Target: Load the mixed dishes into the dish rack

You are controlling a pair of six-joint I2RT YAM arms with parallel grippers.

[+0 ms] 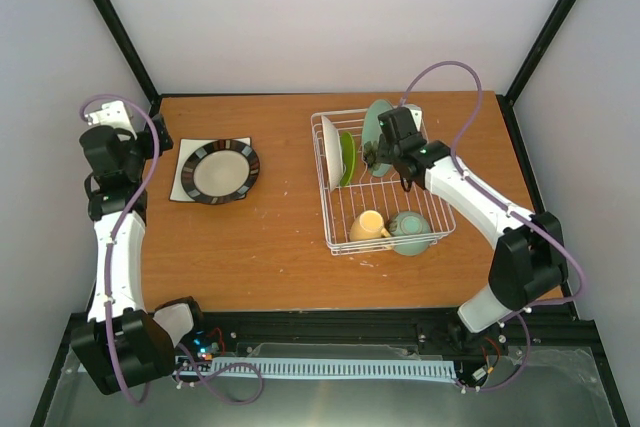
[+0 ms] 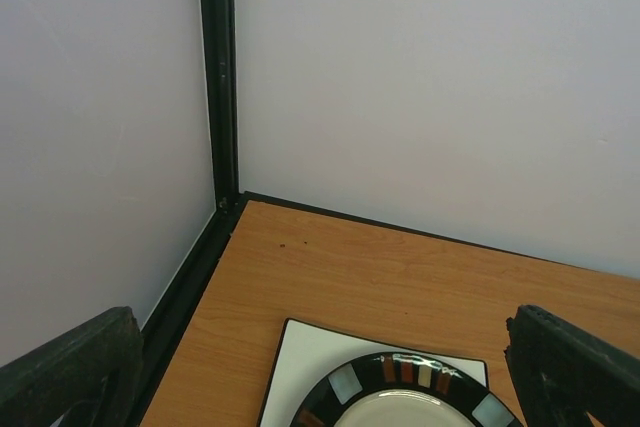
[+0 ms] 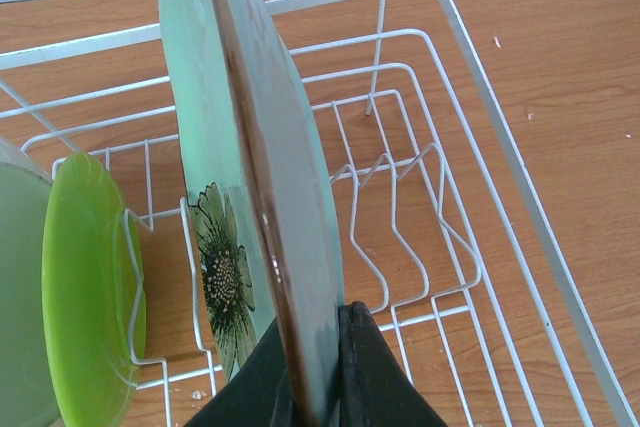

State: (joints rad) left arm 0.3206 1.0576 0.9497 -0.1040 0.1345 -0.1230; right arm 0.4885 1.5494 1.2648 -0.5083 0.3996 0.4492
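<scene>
The white wire dish rack stands right of centre. In its front lie the yellow mug and the mint-green bowl. At its back left the lime-green plate stands on edge beside another pale plate. My right gripper is shut on the pale green flowered plate, held upright over the rack's prongs. I cannot tell whether it touches them. The dark-rimmed plate lies on the white square plate at the left. My left gripper is open high up off their back-left corner.
Black frame posts and pale walls close in the table's back corners. The rack's back right part holds only bare wire prongs. The lime-green plate also shows in the right wrist view, left of the held plate.
</scene>
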